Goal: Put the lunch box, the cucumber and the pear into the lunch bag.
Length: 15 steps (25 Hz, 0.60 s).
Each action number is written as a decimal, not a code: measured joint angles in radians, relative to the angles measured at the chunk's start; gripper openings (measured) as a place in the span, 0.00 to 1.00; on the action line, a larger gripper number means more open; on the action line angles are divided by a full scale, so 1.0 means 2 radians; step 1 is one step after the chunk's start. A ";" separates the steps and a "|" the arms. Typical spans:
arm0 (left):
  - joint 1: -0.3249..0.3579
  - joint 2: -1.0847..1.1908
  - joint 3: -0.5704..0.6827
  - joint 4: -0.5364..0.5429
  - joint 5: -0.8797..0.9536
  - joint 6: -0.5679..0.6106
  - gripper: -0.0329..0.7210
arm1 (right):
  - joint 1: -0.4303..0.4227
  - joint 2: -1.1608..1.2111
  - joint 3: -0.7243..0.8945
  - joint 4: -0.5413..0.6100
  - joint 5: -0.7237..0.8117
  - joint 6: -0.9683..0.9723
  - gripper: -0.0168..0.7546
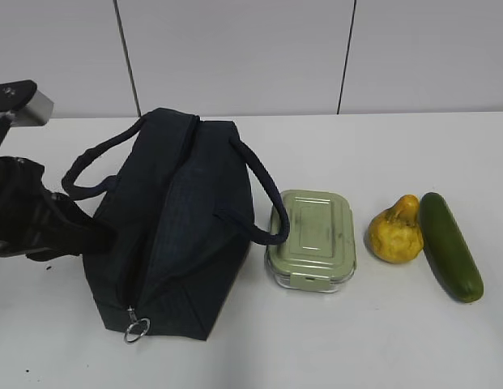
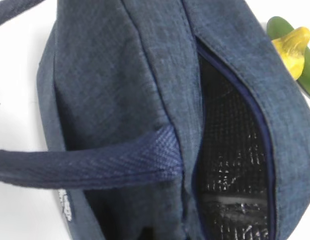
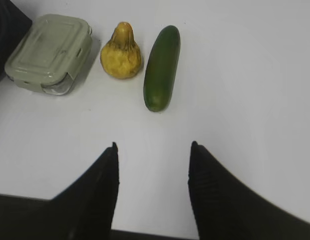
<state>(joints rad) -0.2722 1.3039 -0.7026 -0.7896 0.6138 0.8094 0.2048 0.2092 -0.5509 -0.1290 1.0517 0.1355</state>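
Note:
The navy lunch bag [image 1: 178, 227] stands left of centre, its top zipper open; the left wrist view [image 2: 120, 75] shows silver foil lining [image 2: 229, 165] through the gap. My left gripper [image 1: 101, 235] presses against the bag's left side; its fingers are hidden. The lunch box [image 1: 312, 239] with its sage lid, the yellow pear [image 1: 395, 231] and the cucumber [image 1: 450, 245] lie in a row right of the bag. My right gripper [image 3: 154, 146] is open and empty above bare table, short of the lunch box [image 3: 50, 52], pear [image 3: 122, 52] and cucumber [image 3: 162, 67].
The bag's right handle [image 1: 263, 194] droops against the lunch box's left edge. The metal ring pull [image 1: 137, 329] hangs at the bag's near end. A white wall stands behind the table. The right arm does not show in the exterior view.

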 joint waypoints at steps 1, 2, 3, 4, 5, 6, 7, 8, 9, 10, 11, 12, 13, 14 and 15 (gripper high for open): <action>0.000 0.000 -0.002 0.000 0.000 0.000 0.07 | 0.000 0.014 -0.004 0.001 -0.013 -0.001 0.49; 0.000 0.000 -0.002 0.001 -0.001 0.000 0.05 | 0.000 0.032 -0.011 0.001 -0.030 -0.001 0.49; 0.000 0.000 -0.002 0.002 -0.002 0.000 0.04 | 0.000 0.054 -0.018 0.001 -0.044 -0.001 0.49; 0.000 0.000 -0.002 0.002 -0.004 0.000 0.03 | 0.000 0.075 -0.024 0.000 -0.054 -0.001 0.50; 0.000 0.000 -0.002 0.002 -0.004 0.000 0.03 | 0.000 0.098 -0.029 -0.002 -0.064 -0.002 0.50; 0.000 0.000 -0.002 0.002 -0.004 0.000 0.03 | 0.000 0.135 -0.036 -0.009 -0.081 -0.002 0.50; 0.000 0.001 -0.002 0.002 -0.004 0.000 0.03 | 0.000 0.168 -0.041 -0.015 -0.093 -0.002 0.50; 0.000 0.001 -0.002 0.002 -0.006 0.000 0.03 | 0.000 0.196 -0.047 -0.019 -0.110 -0.002 0.50; 0.000 0.001 -0.002 0.002 -0.006 0.000 0.03 | 0.000 0.225 -0.052 -0.022 -0.123 -0.001 0.50; 0.000 0.001 -0.002 0.002 -0.006 0.000 0.02 | 0.000 0.259 -0.059 -0.024 -0.138 0.002 0.50; 0.000 0.001 -0.002 0.002 -0.006 0.000 0.02 | 0.000 0.292 -0.066 -0.024 -0.152 0.007 0.50; 0.000 0.001 -0.002 0.002 -0.008 0.000 0.02 | 0.000 0.324 -0.073 -0.024 -0.163 0.010 0.50; 0.000 0.001 -0.002 0.002 -0.008 0.000 0.02 | 0.000 0.350 -0.081 -0.022 -0.176 0.012 0.50; 0.000 0.001 -0.002 0.002 -0.008 0.000 0.02 | 0.000 0.379 -0.091 -0.021 -0.185 0.013 0.50; 0.000 0.001 -0.002 0.002 -0.008 0.000 0.02 | 0.000 0.403 -0.104 -0.021 -0.191 0.014 0.50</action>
<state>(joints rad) -0.2722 1.3058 -0.7063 -0.7859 0.5972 0.8094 0.2048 1.0153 -0.7590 -0.1703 0.6689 0.1641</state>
